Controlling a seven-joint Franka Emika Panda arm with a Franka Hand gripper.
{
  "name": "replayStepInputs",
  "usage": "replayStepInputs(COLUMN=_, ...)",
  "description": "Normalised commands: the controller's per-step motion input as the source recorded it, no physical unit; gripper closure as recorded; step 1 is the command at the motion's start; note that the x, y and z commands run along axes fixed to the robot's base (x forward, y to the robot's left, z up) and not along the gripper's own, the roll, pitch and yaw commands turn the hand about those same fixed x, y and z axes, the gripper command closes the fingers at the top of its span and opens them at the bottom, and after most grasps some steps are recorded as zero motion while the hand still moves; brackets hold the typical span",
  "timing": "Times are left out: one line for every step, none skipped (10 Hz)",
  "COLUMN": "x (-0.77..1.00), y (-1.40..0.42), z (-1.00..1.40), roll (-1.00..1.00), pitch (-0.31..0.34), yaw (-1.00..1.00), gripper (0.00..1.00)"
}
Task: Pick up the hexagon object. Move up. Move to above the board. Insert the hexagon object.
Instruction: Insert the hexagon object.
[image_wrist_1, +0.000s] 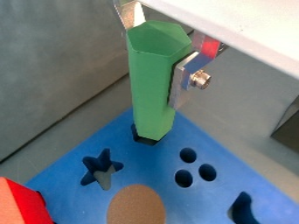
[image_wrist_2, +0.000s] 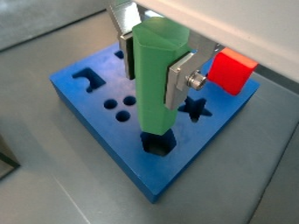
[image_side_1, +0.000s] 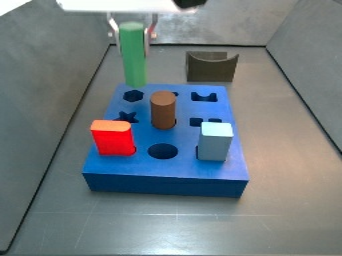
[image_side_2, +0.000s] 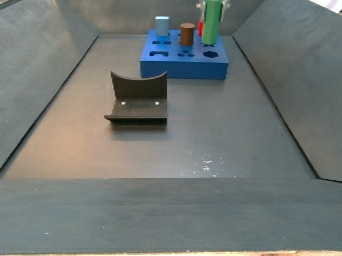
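Hexagon object (image_wrist_2: 159, 83) between tool (image_wrist_2: 156, 54) fingers

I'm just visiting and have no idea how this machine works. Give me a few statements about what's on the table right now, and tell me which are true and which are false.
1. The claw holds the green hexagon object upright. True.
2. The hexagon object's lower end is at a corner hole of the blue board. True; both wrist views show it there.
3. The brown cylinder lies on its side on the floor. False; it stands upright in the board.
4. The red block is on the board. True.
5. The dark olive arch-shaped block sits on the board. False; it rests on the floor, apart from the board.
6. Every hole in the board is filled. False; the star hole is empty.
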Motion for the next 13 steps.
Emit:
replayStepInputs(x=-0.01, y=0.0, z=-0.44, roll=0.08, pitch=-0.023, yaw=0.0, gripper=1.0)
replayStepInputs(x=0.0, y=0.0, z=-0.39, roll=0.06, pitch=-0.011, yaw=0.0, gripper=1.0)
replayStepInputs(x=0.0, y=0.0, z=-0.35, roll=0.07, pitch=0.0, yaw=0.0, gripper=1.0)
replayStepInputs(x=0.0, y=0.0, z=-0.32, roll=0.05, pitch=-0.011, yaw=0.01, gripper=1.0)
replayStepInputs(x=-0.01, y=0.03, z=-0.28, roll=0.06, pitch=0.0, yaw=0.01, gripper=1.0)
replayStepInputs(x=-0.06, y=0.05, z=-0.22, roll=0.07, pitch=0.0, yaw=0.03, gripper=1.0)
replayStepInputs(x=-0.26, y=0.12, z=-0.21, roll=0.13, pitch=0.0, yaw=0.03, gripper=1.0)
replayStepInputs(x=-0.33, y=0.09, z=-0.27, roll=0.14, pitch=0.0, yaw=0.06, gripper=1.0)
replayStepInputs(x=-0.29, y=0.09, z=-0.29, roll=0.13, pitch=-0.004, yaw=0.06, gripper=1.0)
replayStepInputs(x=-0.15, y=0.05, z=-0.34, roll=0.1, pitch=-0.021, yaw=0.1, gripper=1.0)
replayStepInputs(x=0.0, y=0.0, z=-0.63, roll=0.07, pitch=-0.07, yaw=0.05, gripper=1.0)
replayStepInputs(x=0.0, y=0.0, z=-0.99, roll=0.06, pitch=-0.137, yaw=0.07, gripper=1.0)
replayStepInputs(x=0.0, y=0.0, z=-0.97, roll=0.05, pitch=-0.144, yaw=0.07, gripper=1.0)
